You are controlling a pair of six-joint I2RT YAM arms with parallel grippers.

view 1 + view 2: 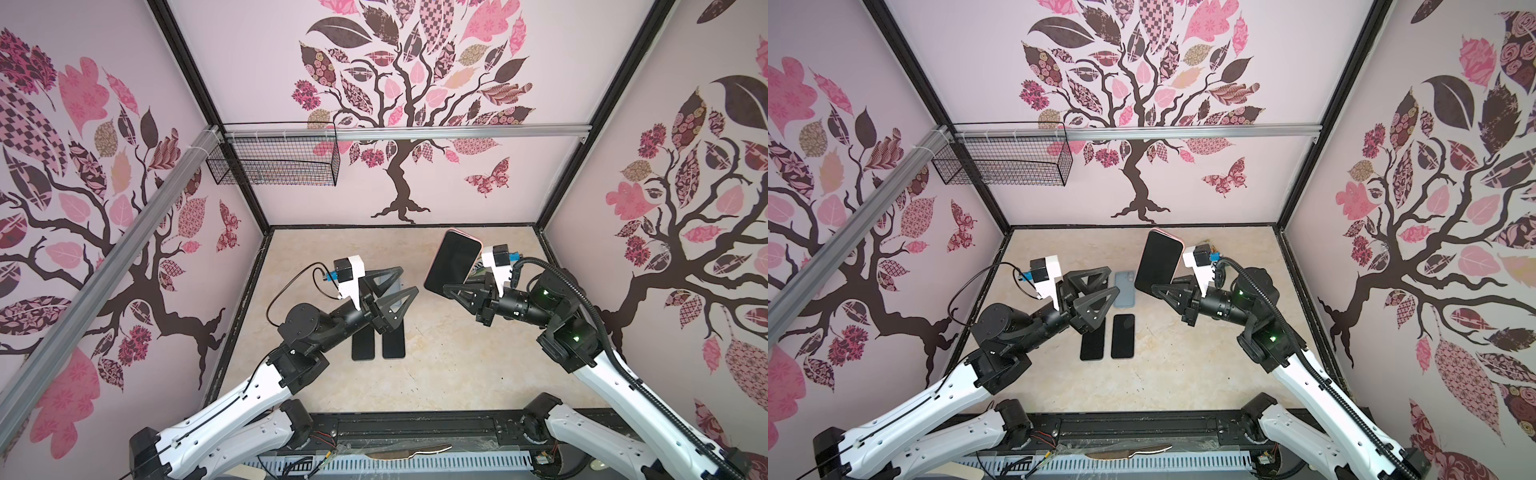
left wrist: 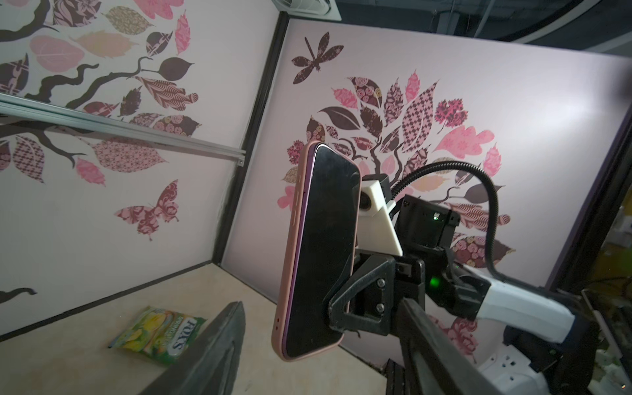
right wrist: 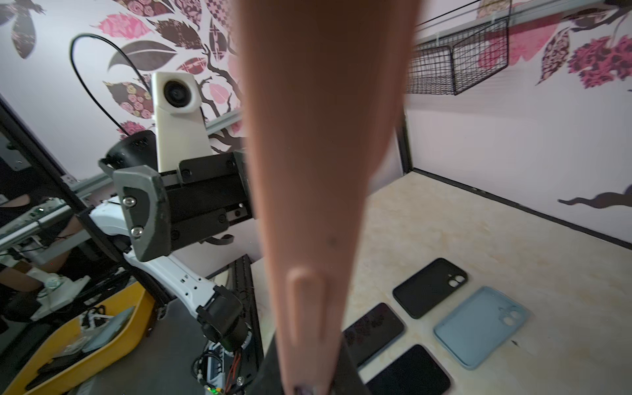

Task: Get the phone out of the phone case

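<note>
My right gripper is clenched on the lower end of the phone, holding it upright in the air over the middle of the tabletop, screen turned toward my left arm. The pink phone case wraps its back and edges, its lip snug round the glass. My left gripper stands spread and empty, near the phone but not touching it. I judge the case soft and rubbery, so it should flex and peel. The phone inside is stiff and smooth, and its glass would not take a drop well. I'd catch a free top corner of the case lip and roll it back rather than pinch the screen. Below lie two bare phones, a blue case and a black case, so set-down room is tight there. The marbled surface looks hard and slick, with walls close on three sides
</note>
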